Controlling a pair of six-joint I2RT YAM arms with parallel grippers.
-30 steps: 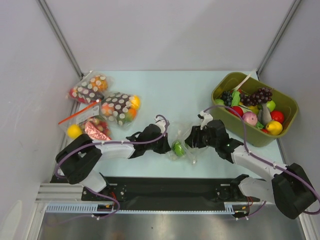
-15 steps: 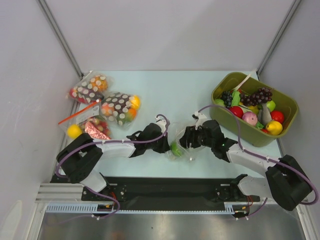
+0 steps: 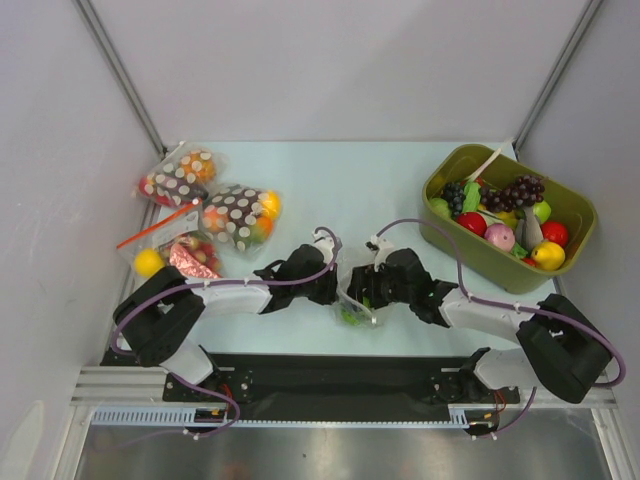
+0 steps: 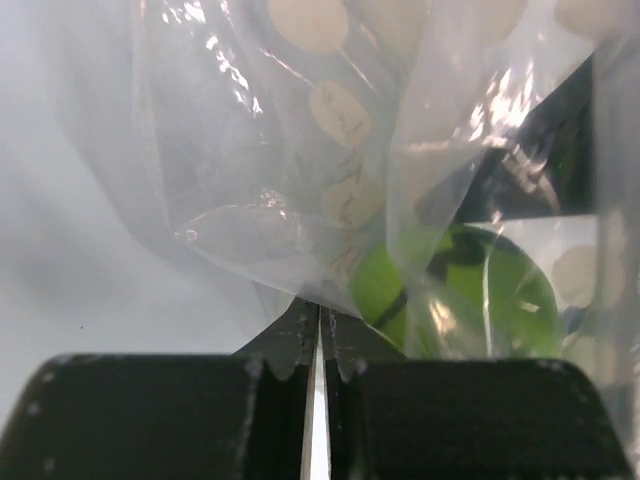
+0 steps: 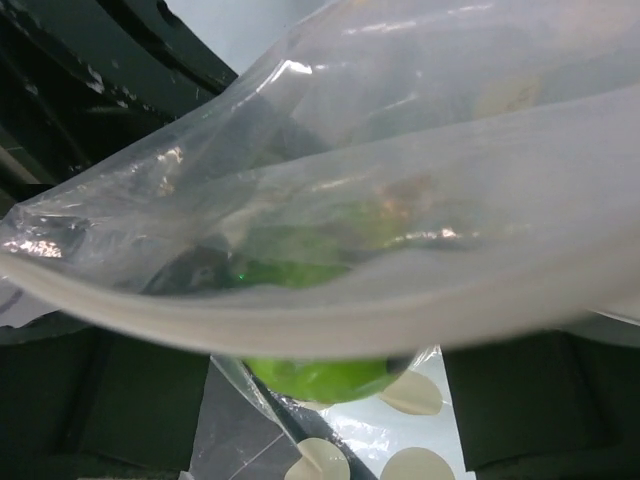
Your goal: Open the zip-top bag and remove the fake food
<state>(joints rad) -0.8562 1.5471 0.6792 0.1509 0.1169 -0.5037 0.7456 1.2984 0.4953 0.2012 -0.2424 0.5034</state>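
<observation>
The clear zip-top bag [image 3: 356, 297] with whitish dots lies near the table's front edge, between my two grippers. My left gripper [image 3: 326, 289] is shut on a fold of the bag's film [image 4: 300, 250], its jaws pressed together [image 4: 318, 325]. A green round fake fruit [image 4: 455, 295] shows through the plastic just right of the jaws. My right gripper [image 3: 368, 288] is at the bag's right side. In the right wrist view its fingers [image 5: 540, 400] stand wide apart, the bag's zip rim [image 5: 330, 315] crosses in front, and the green fruit [image 5: 320, 375] sits between the fingers. No other fruit in the bag shows.
An olive-green bin [image 3: 577, 215] full of toy fruit stands at the back right. Two dark dotted bags [image 3: 238, 215], a bag with a red zip strip [image 3: 160, 228] and a loose yellow fruit [image 3: 148, 262] lie at the left.
My right gripper has moved left onto the bag and the bag has bunched up and shifted slightly left. The left gripper has stayed put, shut on the film.
</observation>
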